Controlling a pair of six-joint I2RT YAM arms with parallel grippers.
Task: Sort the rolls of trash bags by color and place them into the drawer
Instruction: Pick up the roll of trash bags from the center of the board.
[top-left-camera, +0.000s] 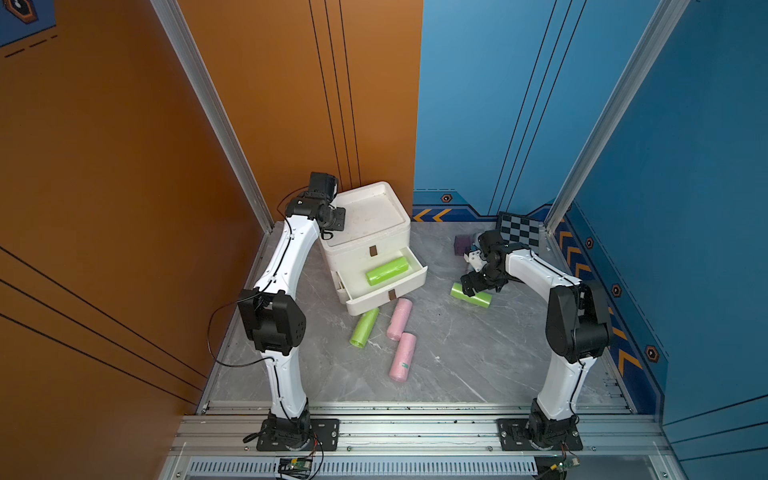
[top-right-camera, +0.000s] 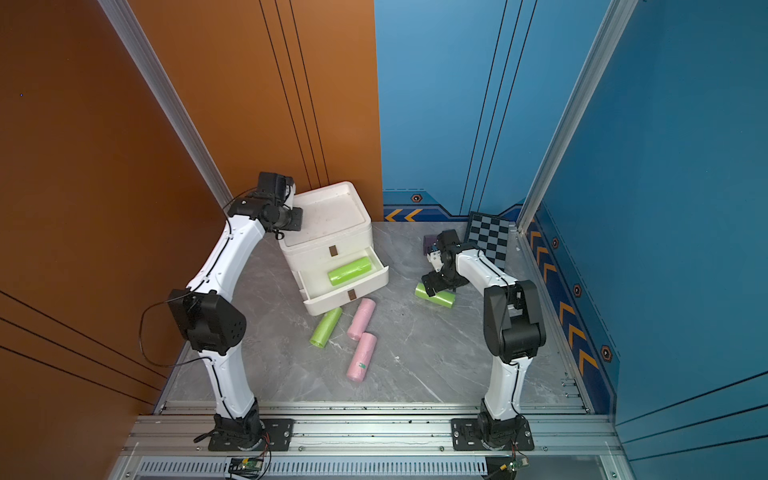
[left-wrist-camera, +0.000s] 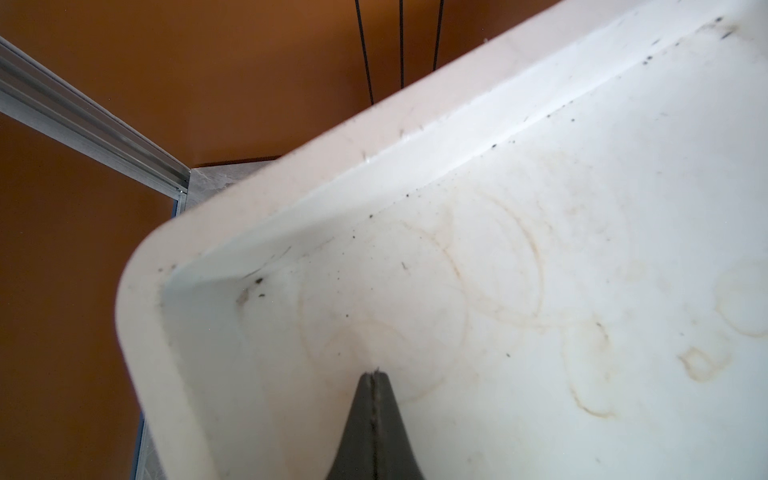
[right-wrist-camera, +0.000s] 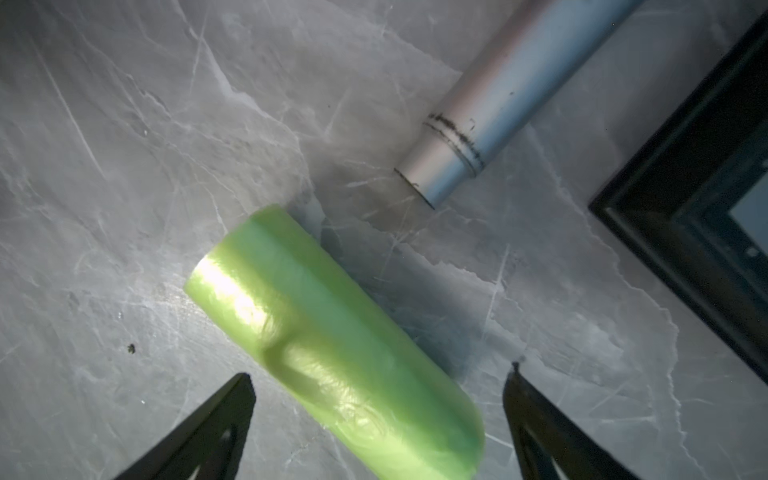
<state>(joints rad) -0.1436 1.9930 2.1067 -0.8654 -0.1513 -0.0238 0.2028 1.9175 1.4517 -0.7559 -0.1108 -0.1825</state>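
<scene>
One green roll (top-left-camera: 480, 299), right of frame centre, sits between my right gripper's (right-wrist-camera: 381, 370) spread jaws; next: close, carry to drawer (top-left-camera: 411, 282). Left gripper (left-wrist-camera: 375, 378) clenched, empty.

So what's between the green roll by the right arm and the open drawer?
Nothing but bare grey table lies between that green roll and the open drawer; both top views show it.

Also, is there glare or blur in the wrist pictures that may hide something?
Right wrist view: strong glare on the green roll near its end, its surface slightly blurred. Left wrist view: the drawer's top looks washed out, with the shut left pincer close and soft. Both top views: even light, fairly sharp.
</scene>
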